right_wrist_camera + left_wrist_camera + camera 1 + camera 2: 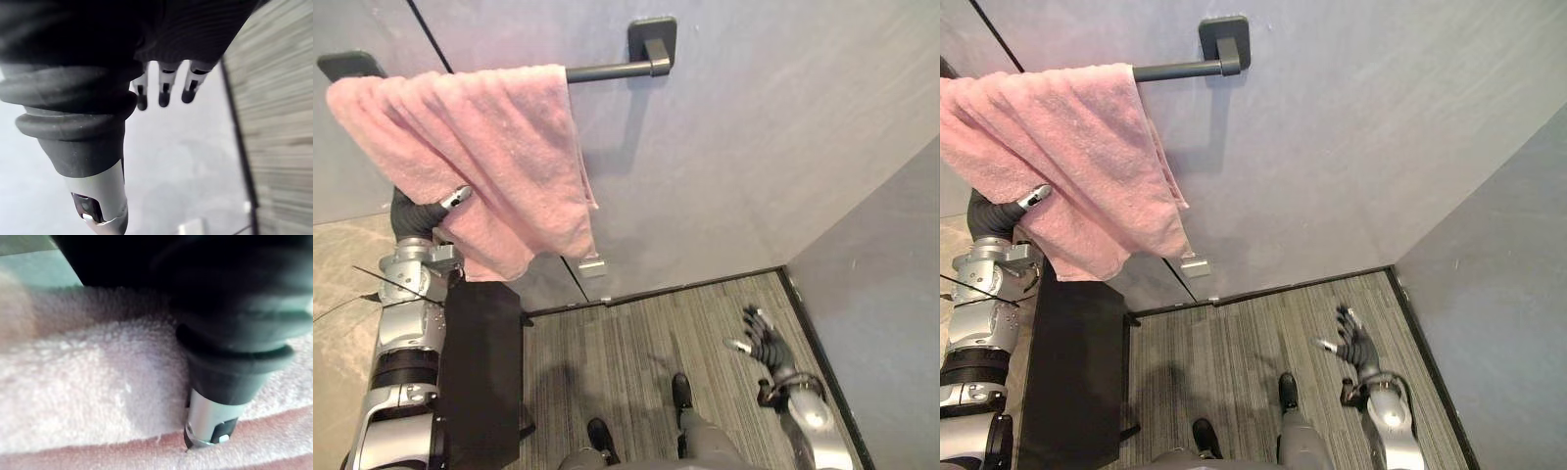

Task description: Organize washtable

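The grey wall (754, 147) took most of the scene, and below it was the striped floor (636, 343). A pink towel (489, 147), the thing to be put in order, hung over a dark rail (607, 70) that was fixed to the wall. The towel was not hung evenly. It was bunched toward the left end of the rail and lay in thick folds, with one lower corner hanging further down than the rest. The right part of the rail was bare.

The left hand (448, 203) was raised to the lower part of the towel and pressed into the cloth. Its thumb lay on the front of the fabric, but the rest of the hand was hidden behind the folds. I could not tell whether it was gripping the towel or only touching it. The right hand (766, 338) was low over the floor and well apart from the towel. Its fingers (164, 93) were loosely straight, and it held nothing.

In my judgement the main danger was that the towel could slide off the rail. Its weight looked unequal on the two sides, so a pull downward or toward the robot could drag it to the floor. The cloth could also catch on the thumb when the hand moved away. Only one hand was at the towel, so nothing would stop such a slide.
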Robot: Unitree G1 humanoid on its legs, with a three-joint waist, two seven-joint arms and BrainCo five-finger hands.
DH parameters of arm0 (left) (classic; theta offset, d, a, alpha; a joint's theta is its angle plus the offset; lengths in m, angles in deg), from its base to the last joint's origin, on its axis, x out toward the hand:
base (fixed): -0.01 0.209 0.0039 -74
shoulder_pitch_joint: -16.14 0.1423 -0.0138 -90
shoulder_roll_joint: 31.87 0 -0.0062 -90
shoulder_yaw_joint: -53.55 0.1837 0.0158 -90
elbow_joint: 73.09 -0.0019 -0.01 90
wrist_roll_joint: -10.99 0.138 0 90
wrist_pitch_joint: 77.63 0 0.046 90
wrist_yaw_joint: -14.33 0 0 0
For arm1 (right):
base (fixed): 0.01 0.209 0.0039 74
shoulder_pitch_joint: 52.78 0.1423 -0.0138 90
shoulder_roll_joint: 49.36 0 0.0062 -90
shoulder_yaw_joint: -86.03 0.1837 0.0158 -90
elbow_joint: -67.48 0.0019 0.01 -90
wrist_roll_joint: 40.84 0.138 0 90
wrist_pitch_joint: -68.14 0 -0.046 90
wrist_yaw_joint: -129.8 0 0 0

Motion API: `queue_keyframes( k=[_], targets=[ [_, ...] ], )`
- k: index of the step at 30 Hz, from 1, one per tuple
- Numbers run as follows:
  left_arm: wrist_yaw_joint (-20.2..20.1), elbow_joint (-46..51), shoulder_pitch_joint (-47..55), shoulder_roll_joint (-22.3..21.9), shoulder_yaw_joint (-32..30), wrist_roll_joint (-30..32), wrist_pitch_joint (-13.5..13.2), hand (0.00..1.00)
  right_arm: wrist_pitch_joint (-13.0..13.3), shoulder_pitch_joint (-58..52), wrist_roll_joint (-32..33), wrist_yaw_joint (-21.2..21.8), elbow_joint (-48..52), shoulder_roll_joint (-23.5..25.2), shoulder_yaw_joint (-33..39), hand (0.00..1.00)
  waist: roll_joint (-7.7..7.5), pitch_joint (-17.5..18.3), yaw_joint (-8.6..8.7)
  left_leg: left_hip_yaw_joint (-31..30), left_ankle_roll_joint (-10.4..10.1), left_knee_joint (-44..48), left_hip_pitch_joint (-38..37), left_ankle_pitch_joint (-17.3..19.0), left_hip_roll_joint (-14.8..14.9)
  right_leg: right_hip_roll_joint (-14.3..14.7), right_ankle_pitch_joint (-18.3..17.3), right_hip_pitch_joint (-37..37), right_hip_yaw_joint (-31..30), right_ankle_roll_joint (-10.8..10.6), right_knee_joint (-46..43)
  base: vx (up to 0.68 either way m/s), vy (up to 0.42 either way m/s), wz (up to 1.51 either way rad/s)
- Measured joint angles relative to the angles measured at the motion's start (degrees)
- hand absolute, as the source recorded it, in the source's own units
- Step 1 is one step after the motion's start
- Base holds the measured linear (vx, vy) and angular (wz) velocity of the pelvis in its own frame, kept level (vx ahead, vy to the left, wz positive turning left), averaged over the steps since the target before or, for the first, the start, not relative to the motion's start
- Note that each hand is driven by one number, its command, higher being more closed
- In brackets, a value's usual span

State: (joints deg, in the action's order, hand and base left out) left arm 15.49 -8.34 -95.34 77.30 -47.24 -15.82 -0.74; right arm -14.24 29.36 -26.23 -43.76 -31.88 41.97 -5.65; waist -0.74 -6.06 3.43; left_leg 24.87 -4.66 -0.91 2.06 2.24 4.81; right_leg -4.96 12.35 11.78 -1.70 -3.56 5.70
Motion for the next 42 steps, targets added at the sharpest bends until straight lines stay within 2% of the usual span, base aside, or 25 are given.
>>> queue_keyframes(
  k=[3,7,13,16,19,25,31,33,35,37,39,42],
  targets=[
    [-0.09,0.03,-0.85,0.42,1.94,-0.02,0.01,1.00,0.00,4.83,4.64,1.55,4.04,-3.54,-3.70,0.00,-0.01,0.02,-0.85,-0.12,0.00,0.01,0.02,0.00,0.01,-0.05,0.02,-0.13,0.02,0.02,0.00,0.00,-0.002,0.01],
    [-1.18,0.67,-2.40,2.20,4.90,-0.12,0.02,1.00,0.00,18.13,10.12,2.26,4.38,-9.67,-8.86,0.00,0.02,0.04,-1.37,-1.17,0.08,-0.32,-0.03,-0.86,-0.05,-0.11,0.06,-0.46,0.96,0.06,-0.01,0.00,-0.006,0.11],
    [-2.39,3.54,-3.02,2.89,8.73,-1.59,0.08,1.00,0.04,33.92,15.34,1.07,3.55,-13.19,-15.42,0.00,0.32,0.46,-2.67,-1.74,0.36,-0.27,-0.02,-1.18,-0.05,-0.17,0.14,-0.78,1.69,0.13,0.00,0.01,0.000,0.06],
    [-2.37,3.55,-3.69,2.87,10.06,-1.94,0.30,1.00,0.39,40.51,15.74,0.14,-1.48,-13.17,-18.27,0.00,0.43,0.70,-2.71,-2.88,0.54,-0.18,-0.16,-1.50,0.00,-0.26,0.15,-1.53,2.55,0.13,0.02,0.01,0.006,0.17],
    [-2.37,3.62,-4.85,2.69,12.42,-2.67,0.39,1.00,0.35,48.55,17.38,-1.69,-12.70,-12.33,-21.78,0.00,0.40,0.87,-3.71,-3.69,0.79,-0.19,0.09,-1.78,-0.13,-0.49,0.20,-1.72,3.19,0.21,0.04,-0.01,0.008,0.14],
    [-2.29,3.58,-8.17,1.12,15.55,-4.14,1.54,1.00,-4.12,63.42,25.47,-5.36,-33.84,-6.87,-23.88,0.00,0.53,0.81,-4.74,-4.97,0.48,-1.03,0.65,-2.86,-0.23,-0.66,0.36,-1.52,4.49,0.43,0.03,-0.02,0.002,0.12],
    [-1.97,3.37,-12.09,-0.69,17.50,-5.26,1.98,1.00,-6.55,71.40,28.10,-8.03,-42.77,-1.91,-23.66,0.00,1.29,0.35,-4.85,-5.78,0.25,-1.50,1.62,-3.79,-0.11,-0.56,0.57,-0.80,5.23,0.74,0.02,0.00,-0.002,0.07],
    [-1.95,3.00,-13.70,-1.29,17.60,-5.27,2.15,1.00,-6.85,73.89,28.03,-8.57,-45.49,-0.37,-23.36,0.00,1.58,0.17,-4.90,-6.00,0.15,-2.63,1.81,-4.61,-0.11,-0.38,0.68,-0.27,5.74,0.89,0.01,0.01,-0.011,0.09],
    [-1.61,0.80,-17.25,-3.22,18.47,-5.34,2.30,1.00,-7.07,77.69,27.96,-9.99,-49.72,3.27,-20.43,0.00,1.91,-0.04,-5.40,-6.79,-0.20,-4.35,1.83,-6.02,0.28,0.17,0.70,0.14,6.52,0.96,0.01,0.01,-0.020,0.13],
    [-0.99,-0.29,-18.58,-3.93,19.41,-5.98,2.36,1.00,-7.10,79.24,27.87,-10.51,-50.76,5.06,-18.63,0.00,1.96,-0.08,-5.83,-6.83,-0.36,-4.35,2.19,-6.16,0.45,0.31,0.79,0.49,6.61,1.09,0.01,0.00,-0.003,0.02],
    [-0.67,-2.56,-20.54,-6.33,19.44,-6.39,2.71,1.00,-7.06,81.52,27.50,-11.72,-50.87,9.05,-16.50,0.00,2.48,-0.47,-5.82,-7.39,-0.52,-4.35,2.51,-6.42,0.63,0.40,0.80,0.50,7.39,1.11,0.01,0.01,-0.001,0.10],
    [0.14,-3.63,-22.28,-7.79,19.71,-6.39,2.71,1.00,-6.90,84.67,26.78,-12.72,-51.20,12.06,-16.11,0.00,2.58,-1.13,-5.90,-7.80,-0.62,-4.35,2.82,-6.62,0.81,0.48,0.76,0.51,7.96,1.16,0.01,0.00,0.014,0.11]
  ],
)
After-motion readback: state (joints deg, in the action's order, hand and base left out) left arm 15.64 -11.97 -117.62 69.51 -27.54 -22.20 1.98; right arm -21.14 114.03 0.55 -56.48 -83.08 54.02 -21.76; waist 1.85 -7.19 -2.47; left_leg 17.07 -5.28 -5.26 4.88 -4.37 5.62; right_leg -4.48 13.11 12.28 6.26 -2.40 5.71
